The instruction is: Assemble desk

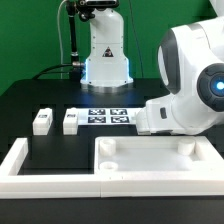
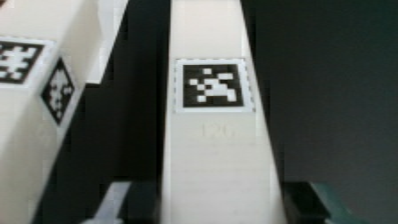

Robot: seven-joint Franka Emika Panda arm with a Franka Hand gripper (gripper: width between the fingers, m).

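1. Worktop [image 1: 40, 95]: black and flat. It carries all loose parts behind white border bars [image 1: 40, 178], which I judge are there to stop parts sliding off.

2. Desk top [image 1: 110, 150]: lies flat at the front of the worktop in the exterior view, rim upward, with no leg fitted yet. This attitude probably keeps the leg mounting points facing up and within my reach.

3. Marker board [image 1: 108, 116]: lies flat behind the desk top. It is not part of the desk.

4. Legs: two legs [image 1: 42, 122] [image 1: 71, 121] stand side by side toward the exterior view's left, well apart from the desk top. The wrist view shows a third leg [image 2: 217, 130] lying lengthwise directly under my end effector [image 2: 217, 205], with a neighbouring white block [image 2: 27, 110] just beside it.

5. End effector: my dark fingers [image 2: 121, 202] stand one on each long side of that leg, centred so that the grip closes squarely across its width. The pads already press on it. In the exterior view my own arm [image 1: 185, 80] hides this area.

6. Labels: the leg carries a square black-and-white tag [image 2: 214, 87], and the neighbouring block carries similar ones. These are patterns only. No brand or letters can be read.
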